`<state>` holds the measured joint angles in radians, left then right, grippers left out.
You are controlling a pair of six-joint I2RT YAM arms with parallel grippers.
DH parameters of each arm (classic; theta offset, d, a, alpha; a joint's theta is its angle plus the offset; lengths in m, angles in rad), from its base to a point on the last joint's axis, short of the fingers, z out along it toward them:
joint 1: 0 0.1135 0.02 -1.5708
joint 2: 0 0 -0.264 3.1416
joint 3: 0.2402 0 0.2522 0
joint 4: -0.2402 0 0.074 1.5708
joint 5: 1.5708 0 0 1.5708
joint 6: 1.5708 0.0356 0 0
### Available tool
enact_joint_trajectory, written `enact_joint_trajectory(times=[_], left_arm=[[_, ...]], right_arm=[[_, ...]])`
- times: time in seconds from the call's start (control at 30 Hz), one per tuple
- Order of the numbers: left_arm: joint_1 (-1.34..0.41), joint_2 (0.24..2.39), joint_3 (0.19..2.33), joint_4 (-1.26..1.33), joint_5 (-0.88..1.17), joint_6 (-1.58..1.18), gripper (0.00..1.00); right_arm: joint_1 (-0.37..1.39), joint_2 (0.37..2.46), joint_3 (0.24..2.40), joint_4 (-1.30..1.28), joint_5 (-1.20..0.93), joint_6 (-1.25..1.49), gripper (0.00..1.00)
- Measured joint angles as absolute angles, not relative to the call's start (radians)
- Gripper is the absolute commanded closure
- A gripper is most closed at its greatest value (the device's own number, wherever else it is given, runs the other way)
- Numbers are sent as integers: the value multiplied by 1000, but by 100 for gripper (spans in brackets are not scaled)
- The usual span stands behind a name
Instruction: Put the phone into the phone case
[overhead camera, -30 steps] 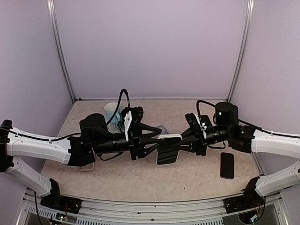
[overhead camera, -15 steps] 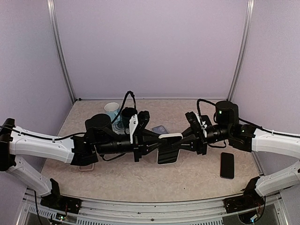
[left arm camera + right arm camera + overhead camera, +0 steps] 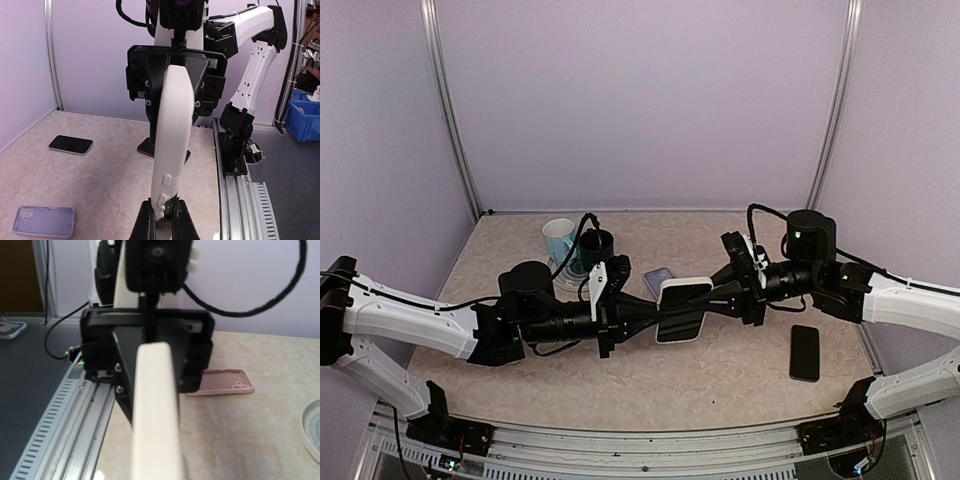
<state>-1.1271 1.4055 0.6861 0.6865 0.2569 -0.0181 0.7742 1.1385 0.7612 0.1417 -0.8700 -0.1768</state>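
Note:
A white phone case (image 3: 685, 294) is held in the air over the middle of the table, one end in each gripper. My left gripper (image 3: 655, 308) is shut on its left end; in the left wrist view the fingertips (image 3: 146, 222) pinch the edge of the case (image 3: 172, 130), with a dark strip beside it. My right gripper (image 3: 725, 295) is shut on the other end; in the right wrist view the case (image 3: 155, 410) hides its fingers. A black phone (image 3: 677, 328) lies on the table at the right, behind the right arm.
A second black phone (image 3: 804, 352) lies at the right front. A lilac case (image 3: 658, 277) lies just behind the held case. A pink case (image 3: 220, 382) lies near the left arm. A white cup (image 3: 558, 238) and a dark cup (image 3: 596, 243) stand at the back left.
The left arm has moved lower, uncovering more of the two cups. The white case, now held at both ends, has tipped so more of its white side faces the top camera.

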Motion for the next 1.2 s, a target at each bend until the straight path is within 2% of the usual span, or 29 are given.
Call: enact_joint_trajectory(times=[0.13,0.17,0.2,0.23,0.27,0.3,0.37,0.43,0.47,0.57,0.6,0.63,0.7,0.73,0.8,0.9,1.07,1.1,1.13,1.2], left_arm=[[-1128,1417,689,696,246,-18,100],[-1128,1419,689,696,246,-18,76],[-1128,1420,689,696,245,-18,46],[-1128,1422,689,698,244,-17,35],[-1129,1425,689,704,243,-20,35],[-1129,1430,689,709,243,-23,38],[-1129,1445,689,721,250,-29,57],[-1130,1468,690,733,256,-39,90],[-1131,1480,693,735,257,-40,100],[-1131,1519,706,731,264,-48,100],[-1132,1525,708,733,273,-22,100],[-1135,1527,709,733,271,-17,100],[-1135,1527,709,736,276,-17,100],[-1135,1527,709,737,275,-23,100],[-1135,1527,708,733,271,-38,100],[-1134,1515,697,741,268,-53,100],[-1134,1487,686,772,270,-71,100],[-1134,1486,686,780,270,-75,100],[-1134,1486,686,786,272,-78,100],[-1134,1486,686,790,277,-86,100]], right_arm=[[773,1132,761,131,-865,-174,100],[773,1132,761,127,-863,-174,100],[773,1132,761,125,-862,-174,100],[773,1132,761,124,-860,-174,100],[774,1132,761,125,-859,-175,100],[774,1132,761,128,-859,-174,100],[774,1127,761,136,-860,-170,100],[774,1123,761,149,-861,-166,100],[774,1121,761,153,-862,-164,100],[774,1119,762,161,-866,-163,100],[772,1119,762,154,-866,-138,95],[770,1119,762,149,-872,-128,79],[770,1118,762,150,-869,-116,59],[770,1118,762,157,-862,-111,54],[770,1117,760,182,-852,-104,53],[772,1117,739,239,-840,-76,57],[772,1136,682,329,-839,-3,57],[772,1143,677,342,-840,7,61],[772,1151,676,353,-841,18,70],[772,1171,676,379,-846,34,97]])
